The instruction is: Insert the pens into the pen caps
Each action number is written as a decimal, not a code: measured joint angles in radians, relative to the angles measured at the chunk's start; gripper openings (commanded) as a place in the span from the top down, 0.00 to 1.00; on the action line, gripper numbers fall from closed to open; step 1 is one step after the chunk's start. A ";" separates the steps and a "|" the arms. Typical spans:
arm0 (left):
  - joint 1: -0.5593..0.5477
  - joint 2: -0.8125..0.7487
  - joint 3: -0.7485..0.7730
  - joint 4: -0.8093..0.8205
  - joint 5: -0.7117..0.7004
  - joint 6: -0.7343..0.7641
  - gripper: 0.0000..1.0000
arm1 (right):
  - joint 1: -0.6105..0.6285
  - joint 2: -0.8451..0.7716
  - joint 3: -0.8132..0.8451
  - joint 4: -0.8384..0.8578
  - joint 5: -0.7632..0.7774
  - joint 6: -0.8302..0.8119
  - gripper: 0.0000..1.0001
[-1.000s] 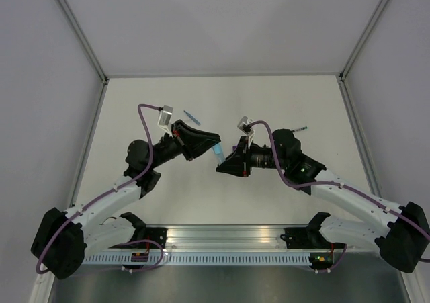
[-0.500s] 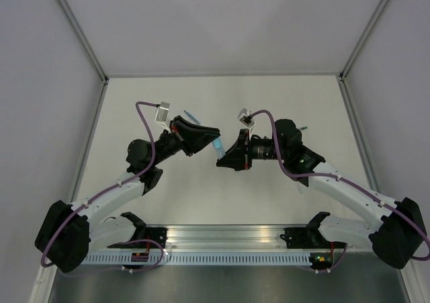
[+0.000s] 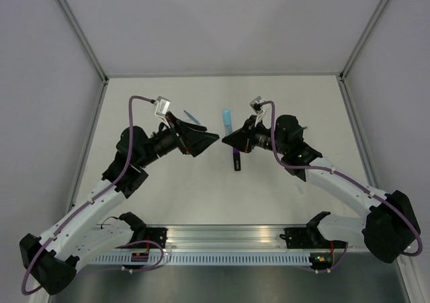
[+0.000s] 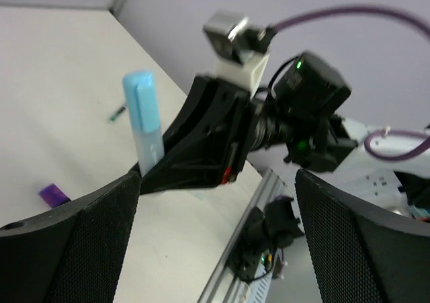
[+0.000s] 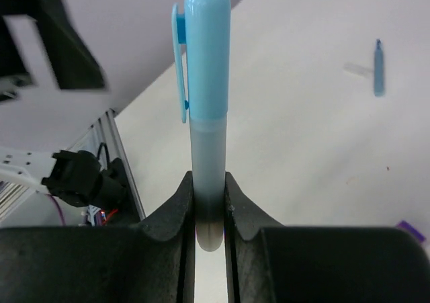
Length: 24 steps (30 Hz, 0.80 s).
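The light blue marker [image 5: 206, 175] has a frosted, half-clear plastic barrel under a smooth, glossy plastic cap [image 5: 205, 48]. The left gripper [image 4: 216, 175] has black fingers [image 4: 87, 249] with a fine dimpled grain — matt plastic; the table [image 3: 168, 189] is smooth, matt off-white, and the rail [image 3: 222, 236] at its near edge is shiny metal.

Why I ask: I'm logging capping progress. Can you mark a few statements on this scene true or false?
1. The light blue marker wears its cap. True.
2. The left fingers grip it. False: they stand open; the right fingers hold it.
3. The purple marker lies on the table. True.
4. The slim blue cap sits in the left fingers. False: it lies loose on the table.
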 measured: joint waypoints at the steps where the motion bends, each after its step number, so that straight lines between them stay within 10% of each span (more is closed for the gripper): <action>1: 0.001 -0.009 0.026 -0.035 -0.031 0.013 0.00 | 0.000 0.016 -0.010 -0.006 0.023 -0.001 1.00; 24: 0.002 -0.107 -0.216 -0.177 -0.603 0.140 0.00 | 0.123 0.434 -0.048 -0.183 0.429 0.222 0.77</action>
